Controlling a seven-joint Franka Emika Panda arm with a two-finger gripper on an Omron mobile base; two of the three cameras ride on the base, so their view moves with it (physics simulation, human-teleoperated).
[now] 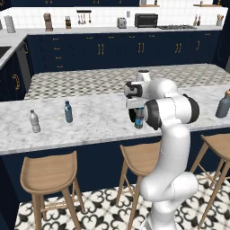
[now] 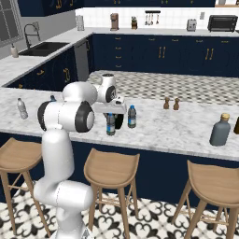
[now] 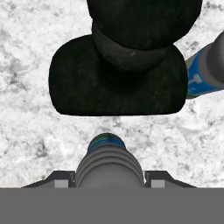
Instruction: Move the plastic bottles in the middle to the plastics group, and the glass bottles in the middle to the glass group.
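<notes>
Surface: white-veined marble (image 2: 177, 130), stools below, navy cabinets behind.
Fingers (image 3: 109, 186): apparently clamped on water bottle (image 3: 109, 164), mid-surface.
Black bottle (image 3: 118, 74): just beyond it.
Second water bottle (image 2: 132, 116): standing beside.

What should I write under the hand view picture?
Tool astride a water bottle, squat black bottle just beyond on the marble counter.

Gripper (image 1: 136, 109) hangs over the marble counter (image 1: 94, 121), its jaws closed around a water bottle. The blue-capped water bottle (image 1: 139, 118) stands directly between the jaws. Well off to one side stand the teal bottle (image 1: 68, 112) and the pale bottle (image 1: 34, 121); the tall grey bottle (image 1: 223, 104) stands well off to the other.
</notes>
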